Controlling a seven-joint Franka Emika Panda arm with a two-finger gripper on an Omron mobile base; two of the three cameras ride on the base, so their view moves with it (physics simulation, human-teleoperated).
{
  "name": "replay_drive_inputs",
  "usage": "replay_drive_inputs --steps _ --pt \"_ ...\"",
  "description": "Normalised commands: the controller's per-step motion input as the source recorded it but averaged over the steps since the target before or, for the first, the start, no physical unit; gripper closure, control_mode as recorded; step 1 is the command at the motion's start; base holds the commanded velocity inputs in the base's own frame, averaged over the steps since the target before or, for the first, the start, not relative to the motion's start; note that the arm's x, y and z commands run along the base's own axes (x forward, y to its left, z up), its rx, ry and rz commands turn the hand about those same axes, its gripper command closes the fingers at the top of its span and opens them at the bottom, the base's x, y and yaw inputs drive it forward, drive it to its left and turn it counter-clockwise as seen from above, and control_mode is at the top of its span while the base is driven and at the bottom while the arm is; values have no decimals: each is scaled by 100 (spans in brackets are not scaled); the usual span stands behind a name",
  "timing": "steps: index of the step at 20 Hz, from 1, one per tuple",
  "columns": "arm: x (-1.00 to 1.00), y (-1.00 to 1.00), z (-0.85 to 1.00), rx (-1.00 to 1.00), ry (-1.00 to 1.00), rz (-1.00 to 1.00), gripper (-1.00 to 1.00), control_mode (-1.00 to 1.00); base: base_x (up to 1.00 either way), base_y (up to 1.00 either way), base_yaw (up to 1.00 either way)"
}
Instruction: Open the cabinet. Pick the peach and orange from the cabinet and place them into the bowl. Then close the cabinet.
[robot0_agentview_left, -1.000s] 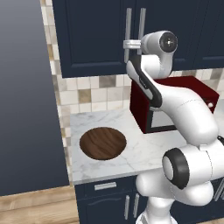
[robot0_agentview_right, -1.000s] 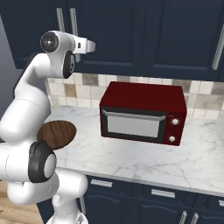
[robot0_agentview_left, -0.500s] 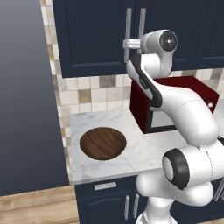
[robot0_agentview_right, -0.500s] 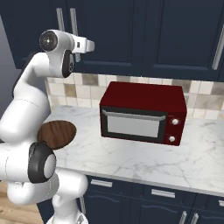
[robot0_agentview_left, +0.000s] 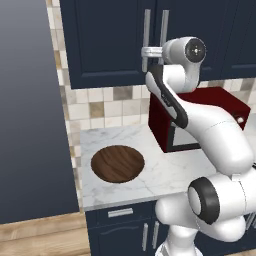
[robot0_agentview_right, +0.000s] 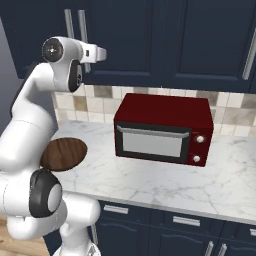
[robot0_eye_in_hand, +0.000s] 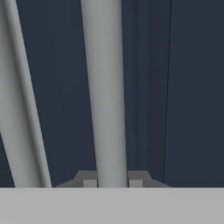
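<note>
Up on the wall: cabinet (robot0_agentview_left: 105, 40), dark navy, flat panelled doors, the right one just starting to open.
Handles: two long round silver bars (robot0_eye_in_hand: 105, 92) running vertically side by side where the doors meet, smooth brushed-metal look.
Gripper (robot0_eye_in_hand: 112, 180): narrowed right down onto one bar, a finger pad on each side of it, so it's clamped on the handle. From the left base view it's the handle of the right door, as far as I can tell.
Arm: glossy white with dark joints, reaching up from the base with the hand level against the doors.
Bowl (robot0_agentview_left: 117, 163): wide, shallow, round, dark brown wood with visible grain, sitting on the left part of the counter, well below the gripper.
Counter (robot0_agentview_right: 165, 180): white marble with grey veining, smooth.
Microwave (robot0_agentview_right: 162, 129): boxy, deep red, glass door with a silver bar and two round knobs, just right of the bowl.
Backsplash (robot0_agentview_left: 100, 107): small square tiles in beige, tan and cream.
Peach and orange: can't see them with the door barely open.
</note>
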Motion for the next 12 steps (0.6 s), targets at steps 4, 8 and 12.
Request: replay_drive_inputs --steps 4,8,12 --pt "-49 -5 0 0 -1 1 100 -100 0 0 0" --pt "-50 -14 6 0 0 0 100 -100 0 0 0" --pt "-50 -21 13 0 0 1 100 -100 0 0 0"
